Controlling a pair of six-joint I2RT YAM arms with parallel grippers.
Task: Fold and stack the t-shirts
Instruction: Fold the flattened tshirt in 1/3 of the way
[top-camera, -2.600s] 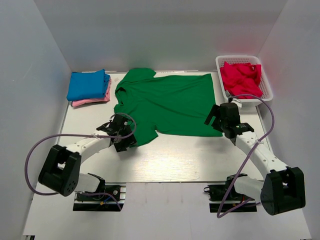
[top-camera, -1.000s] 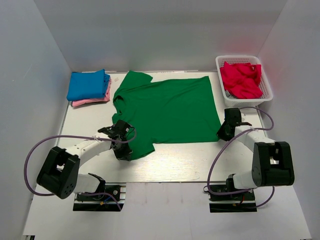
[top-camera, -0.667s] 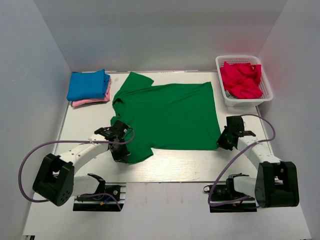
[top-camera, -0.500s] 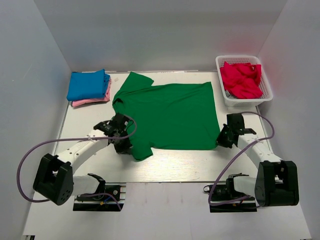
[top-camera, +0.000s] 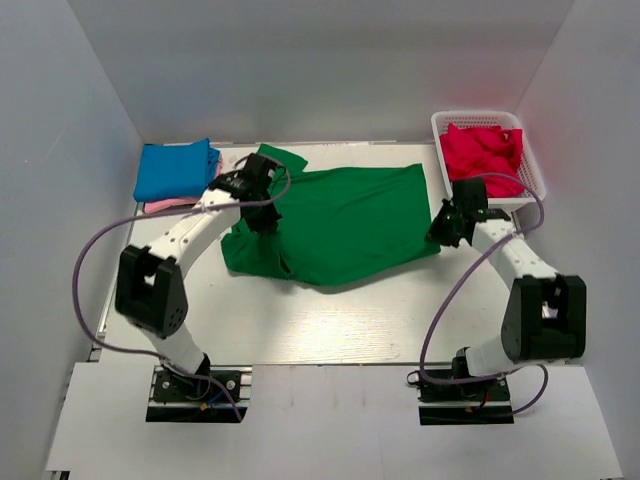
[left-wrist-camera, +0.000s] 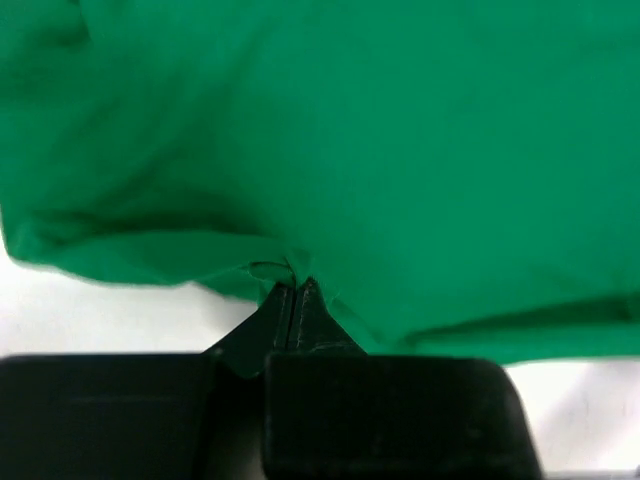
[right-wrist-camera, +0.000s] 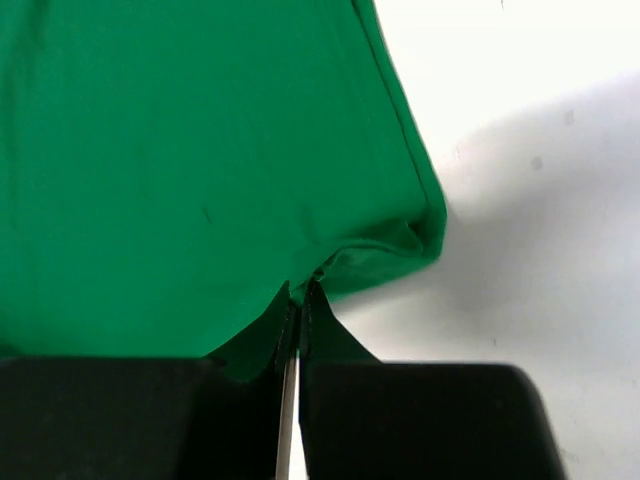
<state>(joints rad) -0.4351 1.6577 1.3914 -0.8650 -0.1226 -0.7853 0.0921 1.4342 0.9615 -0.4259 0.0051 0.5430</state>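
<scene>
The large dark green t-shirt (top-camera: 340, 225) lies across the middle of the table, its near half lifted and bunched. My left gripper (top-camera: 262, 192) is shut on the shirt's left edge near the sleeve; in the left wrist view the cloth (left-wrist-camera: 400, 150) is pinched at the gripper (left-wrist-camera: 292, 290). My right gripper (top-camera: 445, 228) is shut on the shirt's right hem corner, seen as green cloth (right-wrist-camera: 200, 150) caught in the gripper (right-wrist-camera: 300, 292). A folded blue t-shirt (top-camera: 175, 168) rests on a folded pink one (top-camera: 165, 206) at the back left. A red t-shirt (top-camera: 483, 158) fills the basket.
The white lattice basket (top-camera: 530, 165) stands at the back right corner, just behind my right arm. The blue and pink stack sits close to my left arm's elbow. White walls enclose the table on three sides.
Both grippers have carried the green shirt's near edge away from the table front toward the back, the left one far up beside the sleeve. The shirt's near half is now partly lifted off the table.
</scene>
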